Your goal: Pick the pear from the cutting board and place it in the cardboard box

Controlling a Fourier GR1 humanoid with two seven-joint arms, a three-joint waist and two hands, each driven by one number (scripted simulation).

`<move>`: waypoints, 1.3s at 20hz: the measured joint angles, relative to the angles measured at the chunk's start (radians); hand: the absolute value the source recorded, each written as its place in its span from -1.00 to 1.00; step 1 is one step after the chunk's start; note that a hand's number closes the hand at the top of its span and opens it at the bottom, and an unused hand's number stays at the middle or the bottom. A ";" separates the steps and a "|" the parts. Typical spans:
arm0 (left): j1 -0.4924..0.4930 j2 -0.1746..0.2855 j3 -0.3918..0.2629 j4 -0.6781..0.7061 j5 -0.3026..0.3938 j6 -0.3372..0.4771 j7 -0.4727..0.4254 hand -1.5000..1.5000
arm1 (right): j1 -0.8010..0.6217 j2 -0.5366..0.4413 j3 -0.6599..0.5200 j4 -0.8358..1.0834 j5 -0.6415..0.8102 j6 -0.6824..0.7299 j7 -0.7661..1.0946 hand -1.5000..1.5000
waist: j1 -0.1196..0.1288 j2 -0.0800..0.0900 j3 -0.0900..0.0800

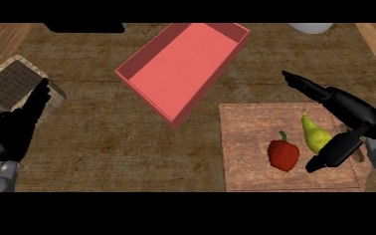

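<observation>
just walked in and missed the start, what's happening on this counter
The robot's right hand is open over the cutting board, with fingers and thumb spread to either side of the pear. The pear lies on the board beside a red pepper, and the hand has not closed on it yet. The reddish box sits further back to the left with nothing in it. The left hand rests open at the left edge.
</observation>
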 measured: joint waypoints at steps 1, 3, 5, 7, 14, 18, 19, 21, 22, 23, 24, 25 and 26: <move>0.004 0.002 0.003 0.006 -0.018 0.020 -0.005 0.00 | 0.025 -0.019 0.000 0.045 0.004 0.035 -0.040 -1.00 | 0.001 0.003 0.001; 0.006 0.000 0.007 0.020 -0.039 0.048 -0.011 0.00 | 0.069 -0.032 -0.031 0.140 -0.046 0.104 -0.117 -1.00 | -0.004 0.008 0.003; -0.002 -0.003 0.010 0.033 -0.058 0.069 -0.008 0.00 | 0.088 -0.045 -0.064 0.234 -0.093 0.190 -0.200 -1.00 | -0.005 0.009 0.004; -0.015 -0.015 0.008 0.054 -0.075 0.083 -0.017 0.00 | 0.074 -0.055 -0.086 0.334 -0.113 0.271 -0.279 -1.00 | 0.000 0.011 0.004; -0.058 -0.032 0.000 0.083 -0.107 0.087 -0.009 0.00 | -0.056 -0.141 -0.042 0.484 0.097 0.241 -0.430 -1.00 | 0.023 0.011 0.004; -0.065 -0.048 -0.010 0.096 -0.120 0.089 -0.017 0.00 | -0.129 -0.196 0.048 0.493 0.229 0.220 -0.467 -1.00 | 0.039 0.013 0.003; -0.070 -0.044 -0.005 0.100 -0.121 0.088 -0.016 0.00 | -0.141 -0.203 0.077 0.489 0.260 0.216 -0.476 -1.00 | 0.040 0.012 0.003; -0.090 -0.053 -0.009 0.113 -0.128 0.089 -0.009 0.00 | -0.184 -0.218 0.129 0.491 0.310 0.219 -0.483 -1.00 | 0.041 0.013 0.002; -0.099 -0.051 -0.006 0.118 -0.126 0.081 -0.005 0.00 | -0.202 -0.220 0.159 0.492 0.340 0.214 -0.486 -1.00 | 0.042 0.013 0.002; -0.100 -0.053 -0.006 0.125 -0.127 0.077 -0.015 0.00 | -0.219 -0.224 0.189 0.496 0.370 0.210 -0.489 -1.00 | 0.045 0.014 0.001; -0.103 -0.049 -0.002 0.126 -0.126 0.073 -0.011 0.00 | -0.232 -0.231 0.218 0.498 0.399 0.207 -0.498 -1.00 | 0.046 0.013 0.001; -0.103 -0.048 0.000 0.128 -0.125 0.068 -0.011 0.00 | -0.251 -0.230 0.245 0.503 0.422 0.207 -0.499 -1.00 | 0.047 0.012 0.001; -0.098 -0.055 -0.001 0.131 -0.130 0.074 -0.020 0.00 | -0.262 -0.231 0.274 0.510 0.448 0.200 -0.510 -1.00 | 0.048 0.012 0.001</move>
